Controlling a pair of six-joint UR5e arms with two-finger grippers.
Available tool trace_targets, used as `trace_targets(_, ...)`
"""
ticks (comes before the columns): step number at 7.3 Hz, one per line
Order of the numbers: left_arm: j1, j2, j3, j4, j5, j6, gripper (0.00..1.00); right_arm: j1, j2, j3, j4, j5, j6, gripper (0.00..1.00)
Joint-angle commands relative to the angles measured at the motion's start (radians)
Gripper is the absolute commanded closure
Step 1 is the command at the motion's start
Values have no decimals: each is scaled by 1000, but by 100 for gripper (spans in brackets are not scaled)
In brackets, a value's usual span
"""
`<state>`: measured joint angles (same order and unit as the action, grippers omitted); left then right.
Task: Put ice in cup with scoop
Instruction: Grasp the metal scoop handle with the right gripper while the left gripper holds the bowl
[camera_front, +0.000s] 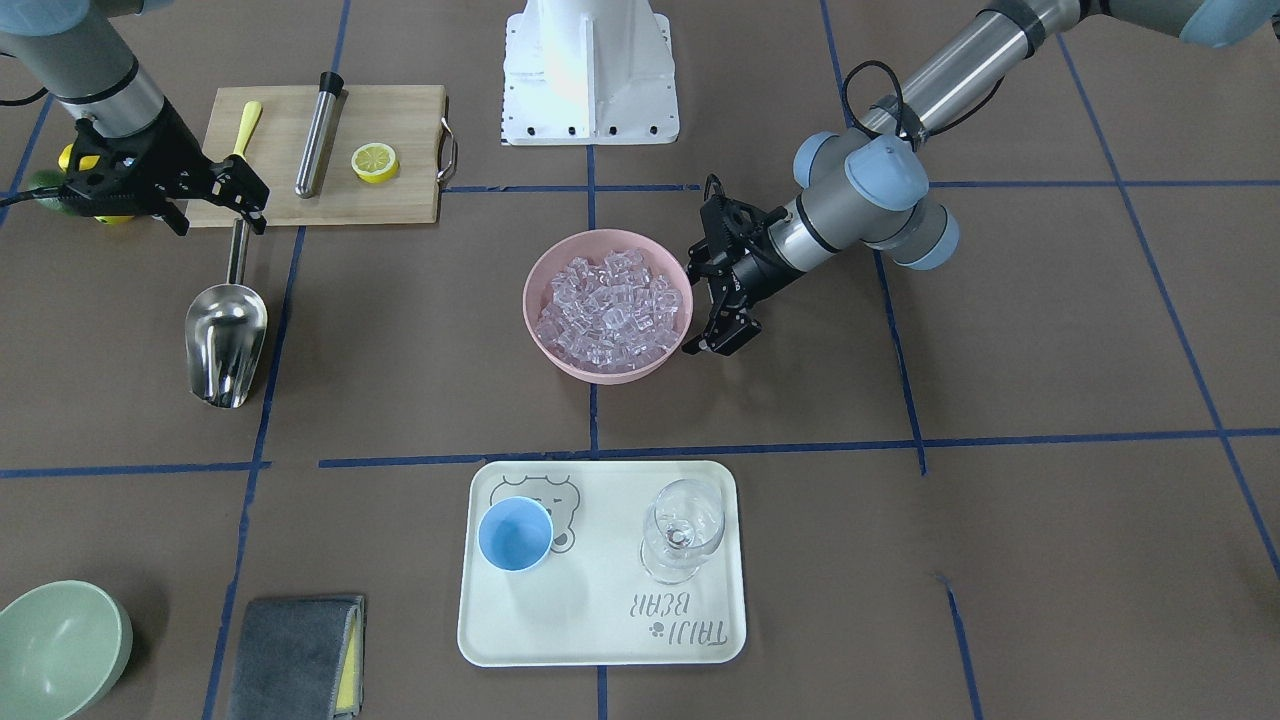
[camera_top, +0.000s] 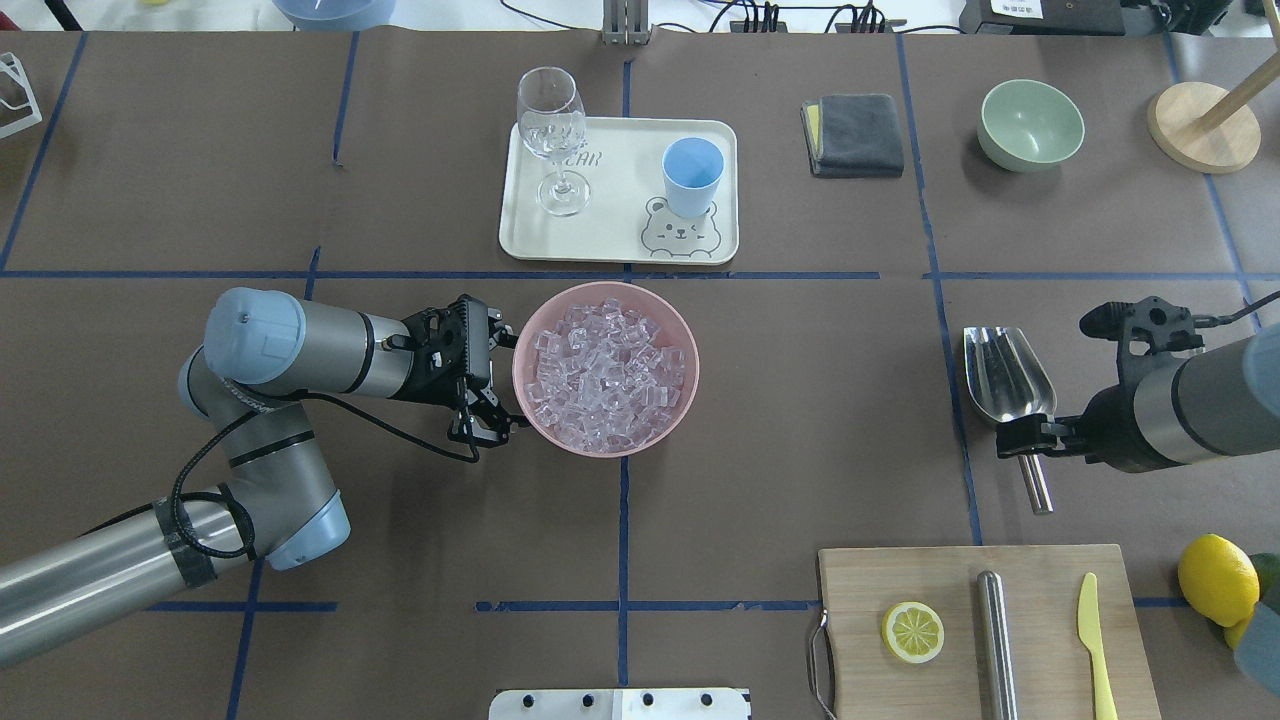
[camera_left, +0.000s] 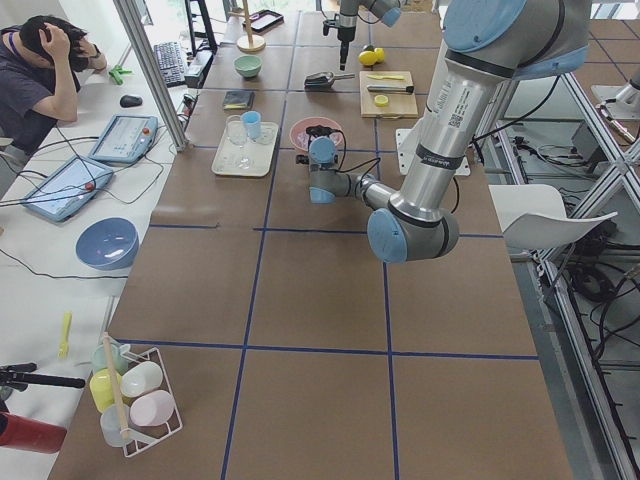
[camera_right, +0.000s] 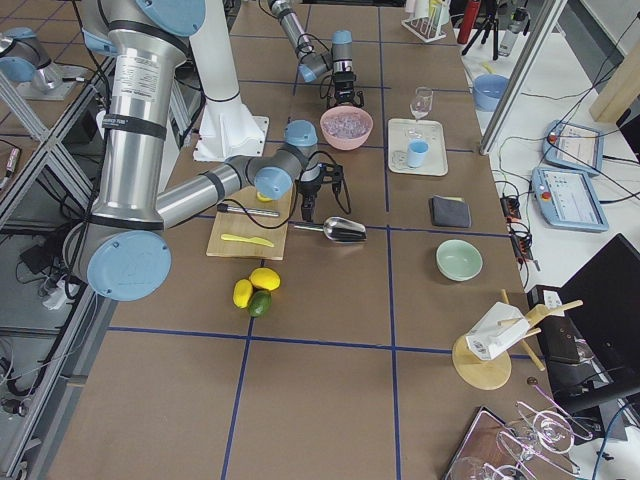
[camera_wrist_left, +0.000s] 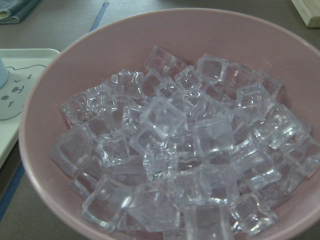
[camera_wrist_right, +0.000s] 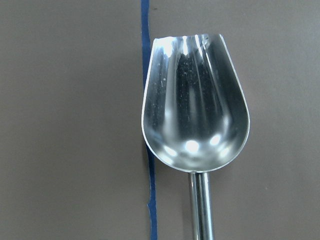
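Observation:
Many clear ice cubes fill a pink bowl at the table's middle; they fill the left wrist view. My left gripper is open right beside the bowl's rim, its fingers spread along it. The steel scoop lies empty on the table at my right, handle towards me, and also shows in the right wrist view. My right gripper is open and low over the handle. The light-blue cup stands empty on a white tray beyond the bowl.
A wine glass stands on the tray beside the cup. A cutting board with a lemon slice, steel cylinder and yellow knife lies near my right arm. A grey cloth, green bowl and lemons sit at the right.

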<state>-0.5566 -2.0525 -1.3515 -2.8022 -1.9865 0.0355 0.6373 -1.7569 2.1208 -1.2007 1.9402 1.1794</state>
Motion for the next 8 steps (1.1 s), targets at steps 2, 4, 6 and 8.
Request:
trace_targets(2,0,3,0,-2,2,0,0,-56,-12,-56,6,-27,14,11)
trace_targets(4,0,5,0,-5,2,0,0,-80,-4,-76,6,-27,12,18)
trace_targets(6,0,3,0,-5,2,0,0,-94,-1,-87,6,-27,5,58)
trace_targets(8,0,3,0,-5,2,0,0,-91,-4,-88,4,-35,-27,100)
